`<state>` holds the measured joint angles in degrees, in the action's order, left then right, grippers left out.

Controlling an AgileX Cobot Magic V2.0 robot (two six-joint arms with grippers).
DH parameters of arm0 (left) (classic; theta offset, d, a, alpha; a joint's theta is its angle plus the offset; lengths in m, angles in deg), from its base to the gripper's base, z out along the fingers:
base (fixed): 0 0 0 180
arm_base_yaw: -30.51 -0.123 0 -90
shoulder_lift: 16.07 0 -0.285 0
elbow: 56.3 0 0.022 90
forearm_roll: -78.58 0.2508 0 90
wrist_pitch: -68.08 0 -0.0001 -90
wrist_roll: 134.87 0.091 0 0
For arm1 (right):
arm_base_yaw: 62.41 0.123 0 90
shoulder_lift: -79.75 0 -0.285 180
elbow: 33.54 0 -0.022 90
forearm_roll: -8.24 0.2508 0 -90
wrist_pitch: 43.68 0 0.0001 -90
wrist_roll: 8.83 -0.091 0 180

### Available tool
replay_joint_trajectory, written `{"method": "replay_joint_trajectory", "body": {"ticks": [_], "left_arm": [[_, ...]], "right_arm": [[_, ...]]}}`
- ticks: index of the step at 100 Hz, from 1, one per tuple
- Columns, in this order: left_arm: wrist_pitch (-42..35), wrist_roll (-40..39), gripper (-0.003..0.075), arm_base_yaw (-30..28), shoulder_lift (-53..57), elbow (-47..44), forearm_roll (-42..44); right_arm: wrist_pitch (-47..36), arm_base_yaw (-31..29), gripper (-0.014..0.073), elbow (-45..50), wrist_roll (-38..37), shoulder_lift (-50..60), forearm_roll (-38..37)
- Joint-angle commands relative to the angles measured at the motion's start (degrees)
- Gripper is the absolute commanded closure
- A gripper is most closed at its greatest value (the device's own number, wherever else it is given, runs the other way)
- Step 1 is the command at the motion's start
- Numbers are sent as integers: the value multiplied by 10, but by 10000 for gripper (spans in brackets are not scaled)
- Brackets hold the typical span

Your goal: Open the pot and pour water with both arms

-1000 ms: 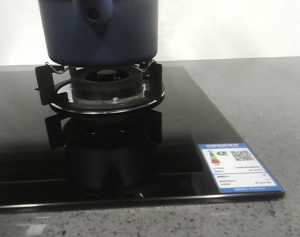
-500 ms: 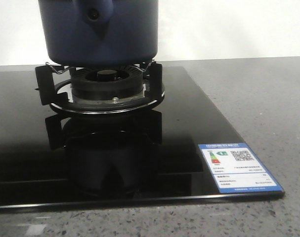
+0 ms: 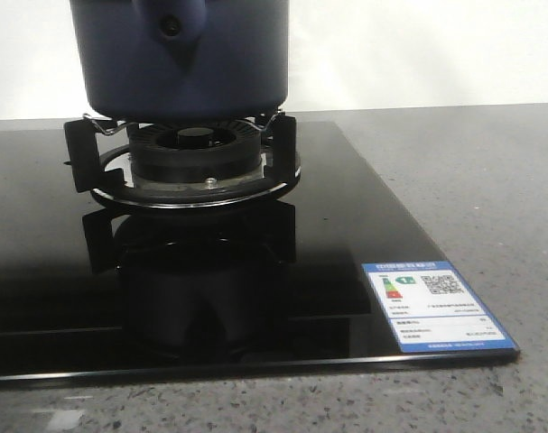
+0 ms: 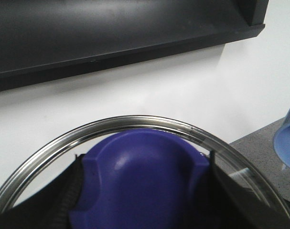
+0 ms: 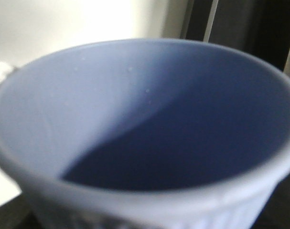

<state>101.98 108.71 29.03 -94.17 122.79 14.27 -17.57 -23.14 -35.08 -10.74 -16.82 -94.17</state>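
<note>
The pot sits on the burner; whether either hand is clamped, I cannot tell.

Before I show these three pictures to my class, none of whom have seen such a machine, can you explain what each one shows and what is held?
It is a robot with two arms, each ending in a hand, and it carries three cameras.

The front view looks forward over the counter. A dark blue pot stands on the burner of a glossy black stove top, which bears a blue sticker near its corner. No arm shows here.

The left wrist view comes from a camera on the left arm. It shows a glass lid with a metal rim and a blue knob. The hand itself is hard to make out, but the lid seems to be in its grip.

The right wrist view, from the right arm, looks straight into a pale blue ribbed cup. Whether it holds water cannot be told, and the hand is hidden.
</note>
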Motion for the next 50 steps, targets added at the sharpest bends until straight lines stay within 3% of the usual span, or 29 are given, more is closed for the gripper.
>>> {"method": "replay_joint_trajectory", "body": {"ticks": [1,27,38,50], "left_arm": [[-26,-4,353,0,18,23,-38],[-26,-4,353,0,18,23,-38],[-26,-4,353,0,18,23,-38],[-26,-4,353,0,18,23,-38]], "right_arm": [[22,0,276,-22,-48,24,-38],[85,0,276,-22,-296,27,1],[98,-6,276,-22,-356,35,66],[51,-35,276,-21,-421,61,147]]}}
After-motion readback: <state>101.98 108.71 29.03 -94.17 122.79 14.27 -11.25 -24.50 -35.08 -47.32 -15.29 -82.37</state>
